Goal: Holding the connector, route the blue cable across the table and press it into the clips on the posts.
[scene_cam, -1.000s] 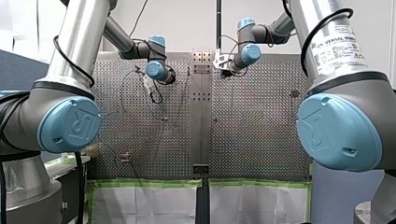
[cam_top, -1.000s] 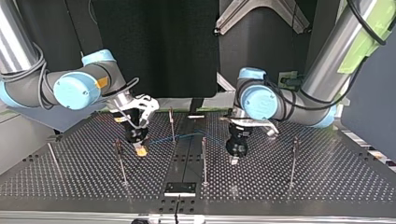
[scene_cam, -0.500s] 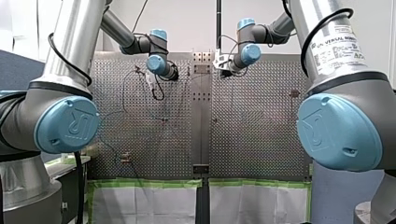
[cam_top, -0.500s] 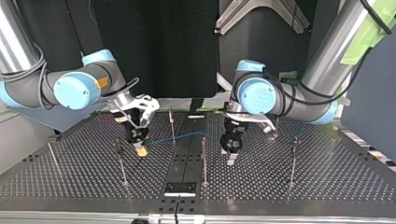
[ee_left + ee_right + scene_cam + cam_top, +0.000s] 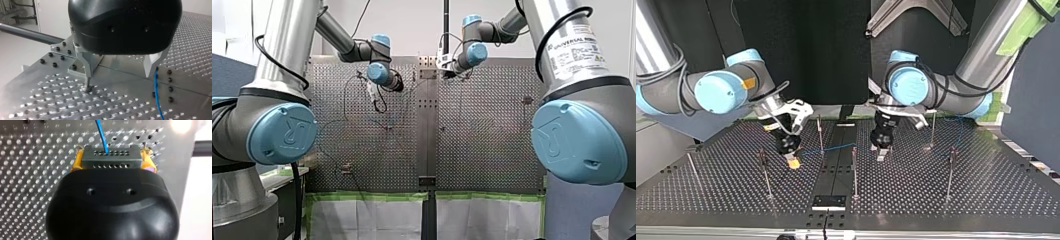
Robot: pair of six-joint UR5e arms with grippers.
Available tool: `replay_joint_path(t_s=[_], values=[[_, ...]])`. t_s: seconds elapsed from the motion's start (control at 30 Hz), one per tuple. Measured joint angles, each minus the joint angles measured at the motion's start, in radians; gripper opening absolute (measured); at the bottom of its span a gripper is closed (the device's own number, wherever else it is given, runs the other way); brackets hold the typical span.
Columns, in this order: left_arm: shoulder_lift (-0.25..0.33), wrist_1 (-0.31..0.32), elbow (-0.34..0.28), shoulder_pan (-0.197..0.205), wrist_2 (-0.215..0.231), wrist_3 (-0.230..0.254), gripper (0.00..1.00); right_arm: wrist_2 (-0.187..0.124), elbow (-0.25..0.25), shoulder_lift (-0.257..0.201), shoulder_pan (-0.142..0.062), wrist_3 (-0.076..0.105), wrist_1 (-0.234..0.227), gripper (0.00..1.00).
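In the right wrist view my right gripper (image 5: 111, 163) is shut on a grey connector (image 5: 111, 160), with a yellow pad at each end of it. The blue cable (image 5: 101, 135) leaves the connector's top. In the top view that gripper (image 5: 793, 162) hangs low at the left. From there the cable (image 5: 836, 148) runs past a thin post (image 5: 820, 132) to a second post (image 5: 854, 170). My left gripper (image 5: 881, 152) hovers just right of the second post. Its metal fingers (image 5: 87, 67) stand open with nothing between them, and the cable (image 5: 156, 85) hangs beside one finger.
More thin posts stand on the perforated table (image 5: 986, 190): one at the top view's front left (image 5: 763, 172), one at the far left (image 5: 692, 170), two at the right (image 5: 950, 172) (image 5: 932, 127). A black plate (image 5: 828, 201) lies at the front edge.
My left gripper has opened, let go of the cable and drawn back from the middle post. My right gripper has shifted slightly to the top view's right with the connector.
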Motion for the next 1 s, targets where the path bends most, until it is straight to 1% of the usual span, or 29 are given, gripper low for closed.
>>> replay_joint_path(t_s=[0.23, 0.33, 0.47, 0.6, 0.8, 1.0], values=[[0.006, -0.019, -0.066, -0.020, 0.000, -0.011, 1.00, 0.000, 0.000, -0.026, 0.020, 0.009, 0.004, 0.00], [0.021, -0.029, -0.092, -0.028, -0.001, -0.021, 1.00, 0.000, 0.000, -0.031, 0.030, 0.010, 0.006, 0.00], [0.052, -0.014, -0.121, -0.031, 0.002, -0.050, 1.00, 0.000, 0.002, -0.033, 0.044, 0.010, 0.009, 0.00], [0.084, 0.001, -0.129, -0.025, -0.005, -0.081, 1.00, 0.000, 0.002, -0.033, 0.058, 0.011, 0.011, 0.00], [0.137, -0.005, -0.131, -0.028, -0.029, -0.134, 1.00, 0.000, 0.008, -0.034, 0.078, 0.011, 0.015, 0.00], [0.157, -0.006, -0.131, -0.032, -0.024, -0.189, 1.00, 0.000, 0.010, -0.034, 0.090, 0.011, 0.016, 0.00]])
